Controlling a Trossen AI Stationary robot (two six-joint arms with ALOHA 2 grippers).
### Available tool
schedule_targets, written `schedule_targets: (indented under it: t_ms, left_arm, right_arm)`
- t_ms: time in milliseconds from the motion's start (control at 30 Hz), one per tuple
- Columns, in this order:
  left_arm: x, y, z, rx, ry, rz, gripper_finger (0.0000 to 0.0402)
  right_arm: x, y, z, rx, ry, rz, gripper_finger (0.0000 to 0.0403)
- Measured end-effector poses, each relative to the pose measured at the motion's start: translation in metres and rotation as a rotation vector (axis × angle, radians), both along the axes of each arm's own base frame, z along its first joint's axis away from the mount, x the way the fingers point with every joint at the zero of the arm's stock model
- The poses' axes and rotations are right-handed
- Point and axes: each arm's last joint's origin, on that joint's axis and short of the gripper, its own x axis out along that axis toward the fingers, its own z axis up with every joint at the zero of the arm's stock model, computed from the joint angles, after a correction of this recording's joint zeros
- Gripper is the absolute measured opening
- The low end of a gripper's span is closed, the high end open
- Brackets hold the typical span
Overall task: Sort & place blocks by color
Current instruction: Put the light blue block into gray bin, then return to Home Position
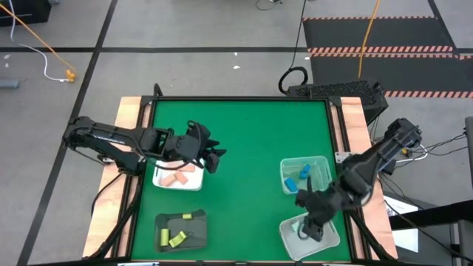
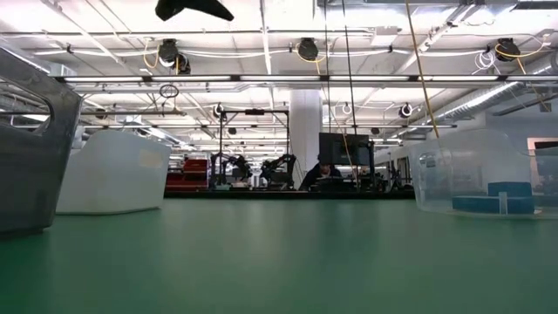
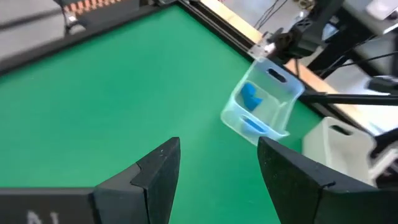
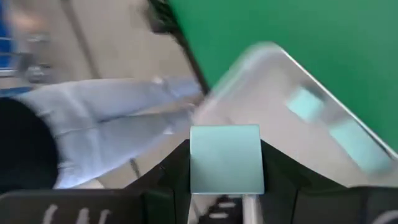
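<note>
Surface: green table top (image 1: 244,148), wood strips along left & right edges, black frame rails around.
Room: grey floor w/ cables & hazard-striped mats beyond far edge; low view shows a big hall w/ strip lights, racks, a person seated far back.
Left gripper (image 1: 214,159): over left-centre of table, just beside white tray; jaws apart at a moderate gap, nothing betw. them.
White tray (image 1: 159,179): at left edge, holds pink blocks (image 1: 177,177).
Dark tray (image 1: 194,233): near-left corner, holds yellow blocks (image 1: 177,238).
Right gripper (image 1: 310,229): over near-right corner, above near clear bin (image 1: 288,235); jaws narrow, clamped on a mint block (image 4: 225,158).
Near clear bin contents: two more mint blocks (image 4: 305,102) per right wrist view.
Far clear bin (image 1: 284,174): at right edge, farther back than the near bin; holds blue blocks (image 1: 304,173).
Open room: centre & whole far half of table bare green; trays and bins hug the left & right edges.
</note>
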Motion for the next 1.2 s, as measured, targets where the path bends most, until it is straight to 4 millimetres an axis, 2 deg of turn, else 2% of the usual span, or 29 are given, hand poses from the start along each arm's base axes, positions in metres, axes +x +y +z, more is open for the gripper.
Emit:
schedule_targets:
  t_ms: [133, 267, 433, 600, 767, 1000, 1200]
  left_arm:
    - [-0.002, -0.012, 0.001, -0.077, -0.034, 0.008, 0.0216]
    - [-0.002, -0.028, 0.005, -0.125, -0.093, -0.024, 0.0216]
    - [-0.003, -0.049, 0.013, -0.137, -0.185, -0.114, 0.0216]
    - [-0.004, -0.063, 0.02, -0.154, -0.258, -0.171, 0.0216]
    - [-0.006, -0.071, 0.023, -0.164, -0.279, -0.205, 0.0216]
    - [-0.007, -0.072, 0.022, -0.102, -0.264, -0.24, 0.0216]
    - [-0.006, -0.071, 0.023, -0.157, -0.278, -0.208, 0.0216]
  right_arm:
    - [-0.023, 0.019, -0.021, -0.019, 0.104, 0.026, 0.0122]
    - [-0.039, 0.032, -0.054, -0.037, 0.161, 0.061, 0.0123]
    - [-0.052, 0.027, -0.093, -0.092, 0.242, 0.033, 0.0123]
    - [-0.054, 0.023, -0.114, -0.099, 0.219, 0.045, 0.0129]
    - [-0.049, 0.026, -0.116, -0.082, 0.106, 0.065, 0.0172]
    - [-0.043, 0.033, -0.111, -0.019, 0.004, 0.094, 0.0238]
    - [-0.036, 0.042, -0.101, 0.081, -0.119, 0.126, 0.0253]
